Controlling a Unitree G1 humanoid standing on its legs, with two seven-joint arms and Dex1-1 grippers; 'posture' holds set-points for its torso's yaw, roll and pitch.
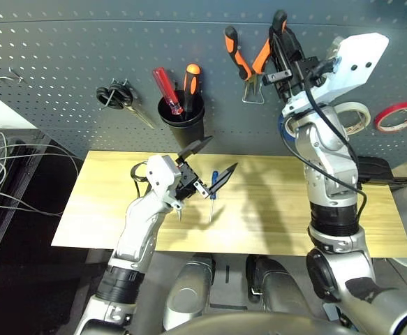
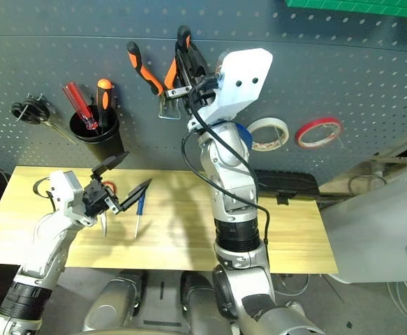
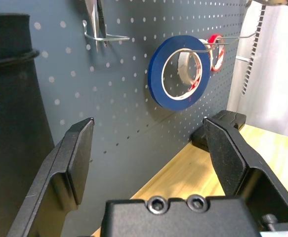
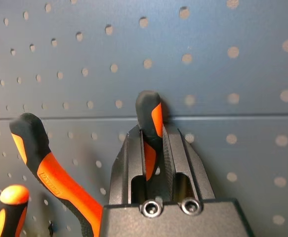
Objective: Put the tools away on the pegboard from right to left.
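Right wrist view: right end effector clenched on pliers handle — at pegboard; left end effector released (above table).

A light, pale-yellow wooden table top stands against the wall. Left of it, thin white cables trail over a dark surface. On the right a large pale grey rounded casing stands beside the table
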